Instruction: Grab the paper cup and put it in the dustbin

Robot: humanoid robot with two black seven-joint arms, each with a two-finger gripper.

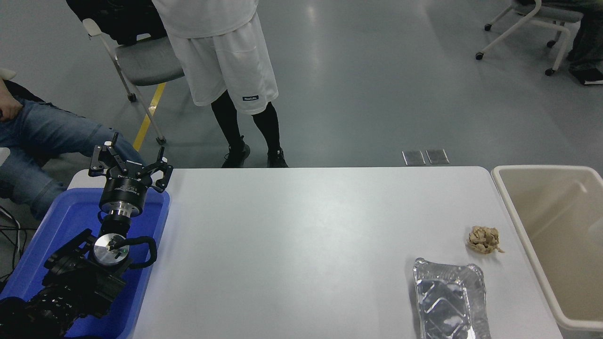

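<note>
The paper cup is out of view. The beige dustbin (517, 221) stands past the table's right edge, and the part of its inside that shows holds nothing. My left gripper (130, 161) is parked at the lower left above a blue tray (56, 230), its fingers spread open with nothing between them. My right arm and gripper do not show.
A silver foil tray (450, 301) lies at the table's front right, with a small tan wad of paper (483, 239) just behind it. A person in white shorts (226, 70) stands at the far edge. A seated person's legs (52, 141) are at the far left.
</note>
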